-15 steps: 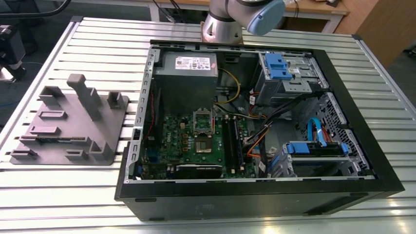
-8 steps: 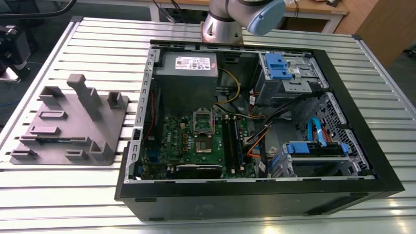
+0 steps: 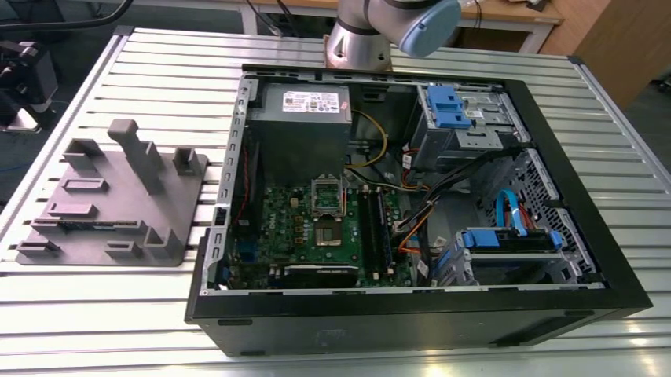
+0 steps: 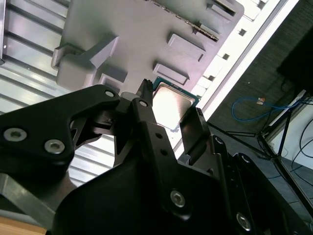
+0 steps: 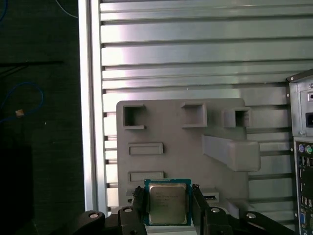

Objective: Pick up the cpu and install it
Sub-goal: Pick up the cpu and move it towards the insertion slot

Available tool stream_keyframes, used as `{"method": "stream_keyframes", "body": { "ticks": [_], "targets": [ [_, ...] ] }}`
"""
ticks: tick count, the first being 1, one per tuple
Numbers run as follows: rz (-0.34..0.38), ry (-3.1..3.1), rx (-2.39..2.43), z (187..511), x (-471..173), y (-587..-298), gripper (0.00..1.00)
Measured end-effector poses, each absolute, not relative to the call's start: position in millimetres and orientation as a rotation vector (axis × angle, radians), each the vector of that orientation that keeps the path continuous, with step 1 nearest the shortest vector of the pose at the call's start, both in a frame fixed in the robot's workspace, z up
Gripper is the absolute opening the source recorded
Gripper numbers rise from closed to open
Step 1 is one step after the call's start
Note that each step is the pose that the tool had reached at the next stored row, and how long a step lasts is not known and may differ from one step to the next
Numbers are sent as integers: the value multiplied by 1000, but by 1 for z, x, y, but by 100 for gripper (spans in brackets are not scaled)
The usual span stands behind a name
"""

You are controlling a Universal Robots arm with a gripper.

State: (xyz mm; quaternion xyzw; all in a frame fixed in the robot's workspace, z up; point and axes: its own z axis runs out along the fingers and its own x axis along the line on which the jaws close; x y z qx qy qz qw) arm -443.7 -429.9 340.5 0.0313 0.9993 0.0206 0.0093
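Cpu (image 5: 167,203) gripped edgewise in my gripper (image 5: 167,193).
In the first wrist view my jaws are closed on two opposite edges of the cpu, its metal top facing the camera, held above the grey tray (image 5: 171,125) on the slatted table (image 5: 195,49).

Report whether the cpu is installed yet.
Not installed: the cpu is held in the gripper over the tray.
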Motion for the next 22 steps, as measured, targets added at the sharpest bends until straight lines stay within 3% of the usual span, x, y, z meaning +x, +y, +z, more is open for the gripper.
{"method": "stream_keyframes", "body": {
  "ticks": [22],
  "targets": [
    [64, 3121, 98, 341, -423, -430, 47]
  ]
}}
